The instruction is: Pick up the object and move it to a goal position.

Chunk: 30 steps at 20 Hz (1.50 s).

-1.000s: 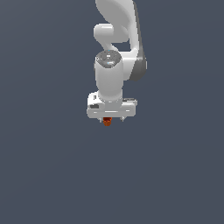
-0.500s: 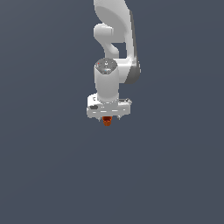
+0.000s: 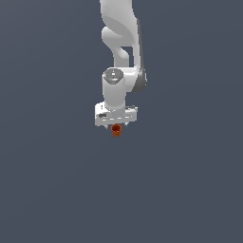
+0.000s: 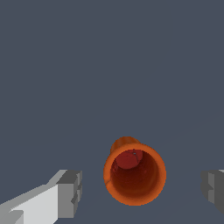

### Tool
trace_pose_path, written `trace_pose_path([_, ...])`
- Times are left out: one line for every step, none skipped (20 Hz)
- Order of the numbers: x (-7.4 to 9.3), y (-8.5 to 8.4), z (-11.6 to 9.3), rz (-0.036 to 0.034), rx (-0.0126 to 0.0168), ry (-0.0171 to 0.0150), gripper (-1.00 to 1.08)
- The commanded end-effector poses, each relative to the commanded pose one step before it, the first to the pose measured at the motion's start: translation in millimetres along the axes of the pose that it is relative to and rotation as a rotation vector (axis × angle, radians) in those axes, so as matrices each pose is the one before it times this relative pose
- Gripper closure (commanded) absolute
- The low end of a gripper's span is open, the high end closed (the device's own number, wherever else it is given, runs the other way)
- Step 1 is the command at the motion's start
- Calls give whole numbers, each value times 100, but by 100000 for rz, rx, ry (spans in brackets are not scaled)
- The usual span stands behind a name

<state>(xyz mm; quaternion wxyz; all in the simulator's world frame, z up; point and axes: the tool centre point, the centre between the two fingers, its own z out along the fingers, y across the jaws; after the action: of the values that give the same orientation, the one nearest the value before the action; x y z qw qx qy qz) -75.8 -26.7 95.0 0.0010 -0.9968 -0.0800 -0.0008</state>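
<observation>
My gripper (image 4: 140, 188) is hanging with its jaws spread wide, clasping nothing. The orange-red cup (image 4: 134, 174) is sitting between my fingers (image 4: 70, 192), open mouth upward, touching neither, just beneath my hand.

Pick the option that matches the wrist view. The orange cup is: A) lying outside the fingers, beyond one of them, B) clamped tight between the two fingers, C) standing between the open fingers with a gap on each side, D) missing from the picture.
C: the orange cup sits mouth toward the camera, with bare floor between it and each of the fingers, so the gripper is open around it.
</observation>
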Motion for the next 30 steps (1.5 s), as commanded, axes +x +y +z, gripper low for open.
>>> trace_pose_path([-630, 34, 446, -1016, -128, -85, -92])
trace_pose_path([-152, 8, 107, -219, -23, -40, -92])
trace_pose_path([-109, 8, 76, -151, -16, -28, -92])
trace_pose_path([-65, 2, 46, -96, -10, -17, -92])
trace_pose_path([-20, -8, 17, -48, -5, -9, -92])
trace_pose_path([105, 4, -66, 233, 37, -41, -92])
trace_pose_path([-2, 1, 31, 0, 0, 0, -92])
trace_pose_path([-5, 2, 91, 0, 0, 0, -92])
trace_pose_path([-9, 3, 152, 0, 0, 0, -92])
trace_pose_path([-13, 4, 212, 0, 0, 0, -92])
trace_pose_path([-12, -21, 266, -48, -5, 9, -92])
trace_pose_path([-21, 5, 330, 0, 0, 0, -92])
trace_pose_path([-25, 6, 387, 0, 0, 0, -92])
trace_pose_path([-23, -18, 437, -48, -4, 9, -92])
trace_pose_path([-30, 8, 496, 0, 0, 0, -92])
trace_pose_path([-24, -16, 518, -48, -5, 9, -92])
trace_pose_path([-22, 9, 471, 0, 0, 0, -92])
trace_pose_path([-8, -15, 408, -48, -7, 9, -92])
trace_pose_path([-5, 10, 354, 0, 0, 0, -92])
trace_pose_path([2, 10, 293, 0, 0, 0, -92])
trace_pose_path([8, 9, 235, 0, 0, 0, -92])
trace_pose_path([15, -16, 173, -45, -16, 8, -92])
trace_pose_path([10, 6, 126, 0, 0, 0, -92])
trace_pose_path([7, 4, 74, 0, 0, 0, -92])
trace_pose_path([3, 1, 24, 0, 0, 0, -92])
trace_pose_path([0, 0, 0, 0, 0, 0, 108])
trace_pose_path([0, 0, 0, 0, 0, 0, 108])
trace_pose_path([0, 0, 0, 0, 0, 0, 108])
trace_pose_path([0, 0, 0, 0, 0, 0, 108])
trace_pose_path([0, 0, 0, 0, 0, 0, 108])
